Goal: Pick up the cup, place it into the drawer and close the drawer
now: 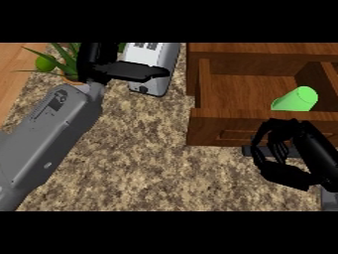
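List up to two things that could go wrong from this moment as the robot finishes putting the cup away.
1. The green cup lies tilted in the open wooden drawer, leaning toward its right wall; it may roll or jam when the drawer moves.
2. The right robot hand sits curled at the drawer front, near its right end; an off-centre push might skew the drawer.

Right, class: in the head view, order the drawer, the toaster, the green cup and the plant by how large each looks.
1. Drawer
2. Toaster
3. Plant and green cup: look alike in size, and the left hand partly hides the plant, so unranked.
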